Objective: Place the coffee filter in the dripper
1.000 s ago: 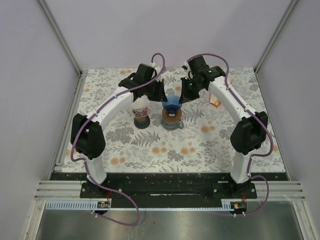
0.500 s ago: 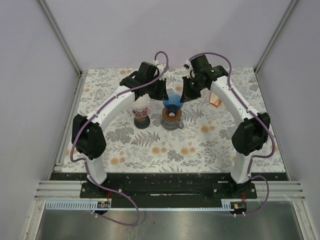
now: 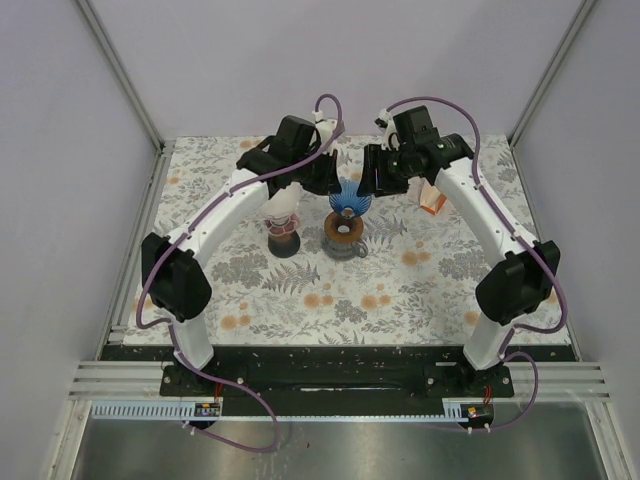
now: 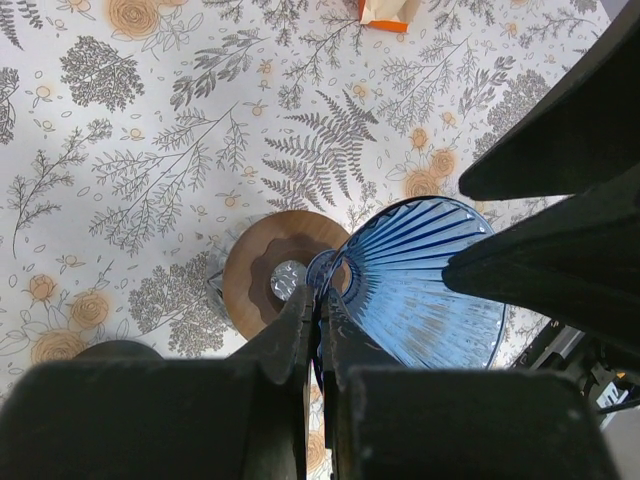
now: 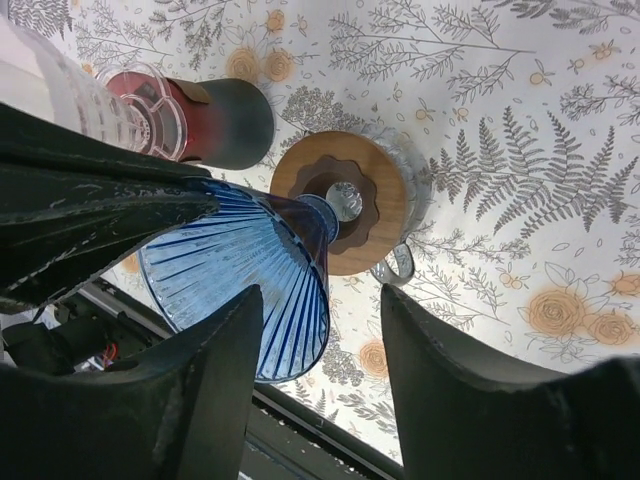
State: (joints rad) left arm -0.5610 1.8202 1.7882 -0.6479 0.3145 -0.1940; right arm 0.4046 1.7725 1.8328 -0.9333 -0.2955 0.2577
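Blue glass dripper hangs in the air at the back of the table in the top view, above a wood stand. The left gripper and the right gripper meet at it from both sides. The white filter is not in the dripper. It sits on a red and dark holder just beside the stand.

From the left wrist, the left gripper is closed tight on the rim of the dripper, with almost no gap between the jaws. The cone lies tilted, its wide mouth turned away from the stand below.

From the right wrist, the right gripper is spread wide and holds nothing. The rim of the dripper lies near one finger; whether they touch I cannot tell. The filter shows at the top left corner on the holder, and the stand is beyond the narrow end.

My worry is the grip: glass held only at a thin edge may slip or turn and fall on the stand. Also the two arms are very close, so a move of the right one toward the filter may knock the dripper or the holder. With the mouth tilted, a filter put in may slide out.
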